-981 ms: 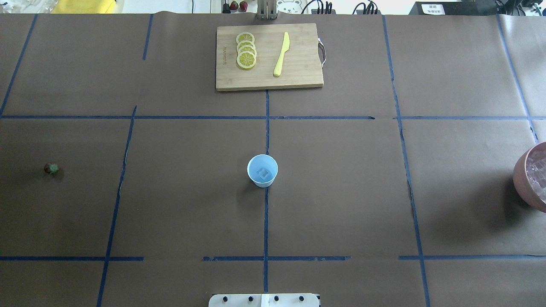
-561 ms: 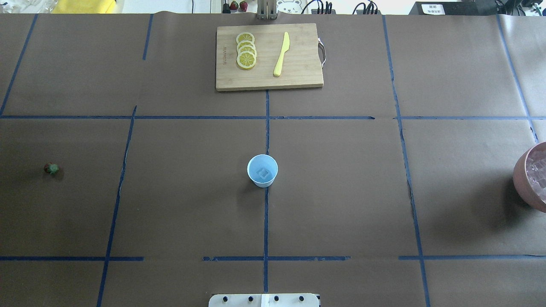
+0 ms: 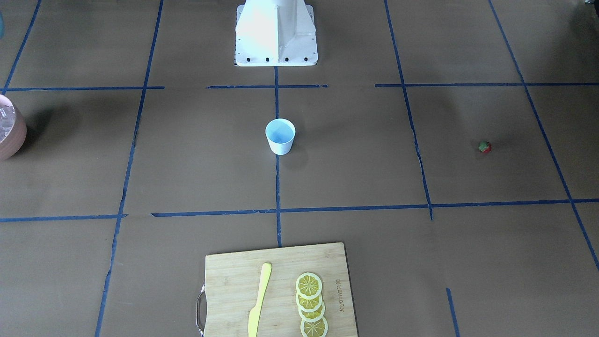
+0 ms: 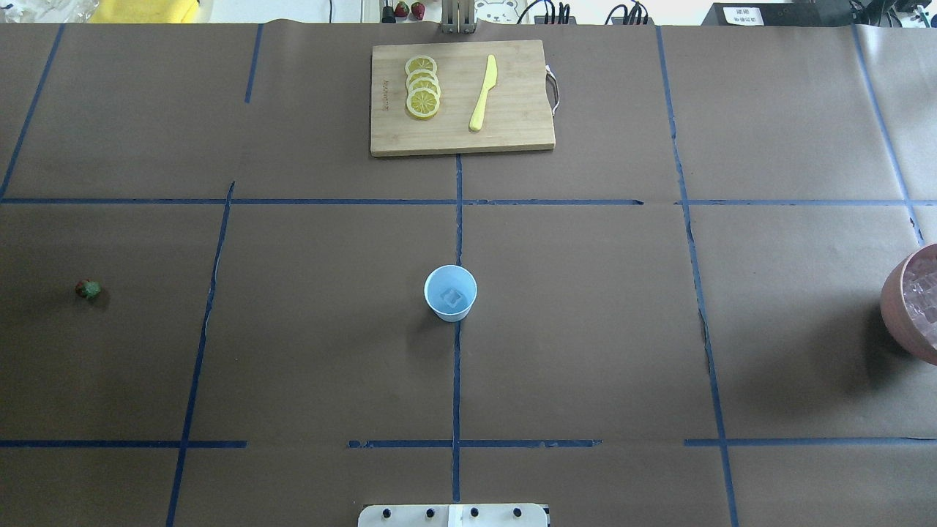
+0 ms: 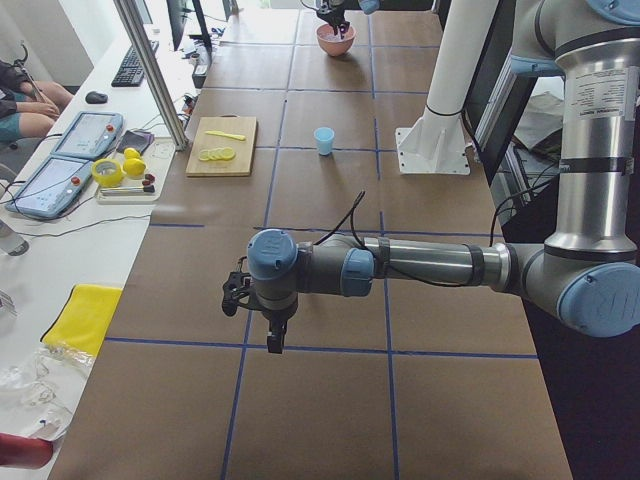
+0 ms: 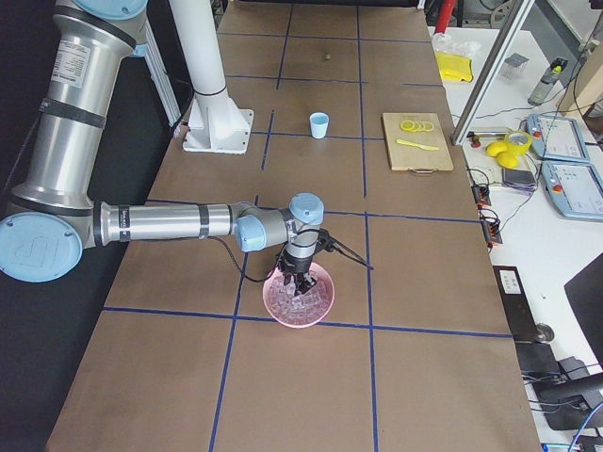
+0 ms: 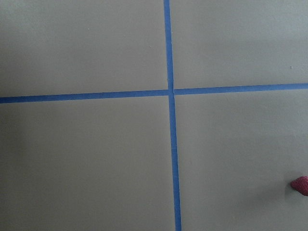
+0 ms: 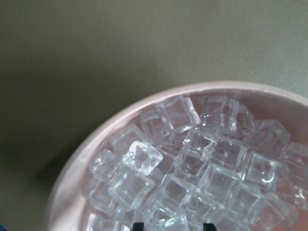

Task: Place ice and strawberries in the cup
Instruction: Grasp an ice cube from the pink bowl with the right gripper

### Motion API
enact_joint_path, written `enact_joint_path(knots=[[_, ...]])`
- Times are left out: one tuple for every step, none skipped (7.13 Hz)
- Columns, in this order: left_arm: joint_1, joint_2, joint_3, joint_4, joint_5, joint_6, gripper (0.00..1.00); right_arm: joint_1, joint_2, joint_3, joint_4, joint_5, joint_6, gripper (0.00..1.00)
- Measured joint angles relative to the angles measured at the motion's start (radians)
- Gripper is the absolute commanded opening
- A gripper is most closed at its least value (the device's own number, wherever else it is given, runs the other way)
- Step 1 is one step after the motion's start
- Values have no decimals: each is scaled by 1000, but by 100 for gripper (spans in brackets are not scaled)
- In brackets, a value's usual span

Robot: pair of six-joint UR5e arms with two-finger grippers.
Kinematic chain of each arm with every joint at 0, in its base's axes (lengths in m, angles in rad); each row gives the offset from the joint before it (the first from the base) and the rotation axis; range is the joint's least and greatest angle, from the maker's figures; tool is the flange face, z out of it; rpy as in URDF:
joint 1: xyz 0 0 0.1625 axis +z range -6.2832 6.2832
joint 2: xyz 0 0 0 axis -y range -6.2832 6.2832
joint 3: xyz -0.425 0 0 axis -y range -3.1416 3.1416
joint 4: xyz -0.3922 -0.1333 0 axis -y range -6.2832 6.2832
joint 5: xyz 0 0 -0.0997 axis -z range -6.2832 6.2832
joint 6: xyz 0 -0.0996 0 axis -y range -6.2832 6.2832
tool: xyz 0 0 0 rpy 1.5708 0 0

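Cup (image 4: 450,293) unmoved, strawberry (image 4: 88,290) cap toward it, right end effector (image 8: 173,224) parted over ice (image 8: 192,159), left end effector (image 5: 274,342) indeterminate.

Brown paper covers the surface (image 4: 585,329), and blue tape lines (image 4: 456,380) divide it into large rectangles. In the exterior left view a white side bench (image 5: 110,250) runs along the 9 o'clock side, with an aluminium post (image 5: 150,75) rising at its inner edge toward 11 o'clock. On the bench are a black keyboard (image 5: 131,62) at 11 o'clock, what look like teach pendants (image 5: 50,185) at 9 o'clock and a yellow cloth (image 5: 82,318) near 8 o'clock. The light is even and the shadows are soft.
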Motion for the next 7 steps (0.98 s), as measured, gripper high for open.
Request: enact_joint_path(knots=[[0, 1, -1, 0, 0, 0, 100, -1, 0, -5, 0, 0, -1, 51], [0, 1, -1, 0, 0, 0, 100, -2, 0, -8, 1, 0, -1, 49], [0, 2, -2, 0, 0, 0, 100, -2, 0, -8, 1, 0, 0, 41], [0, 4, -4, 0, 0, 0, 100, -2, 0, -9, 1, 0, 0, 24], [0, 7, -8, 0, 0, 0, 100, -2, 0, -8, 2, 1, 0, 4], [0, 9, -12, 1, 0, 0, 100, -2, 0, -7, 2, 1, 0, 1], [0, 10, -14, 1, 0, 0, 100, -2, 1, -4, 2, 1, -2, 1]])
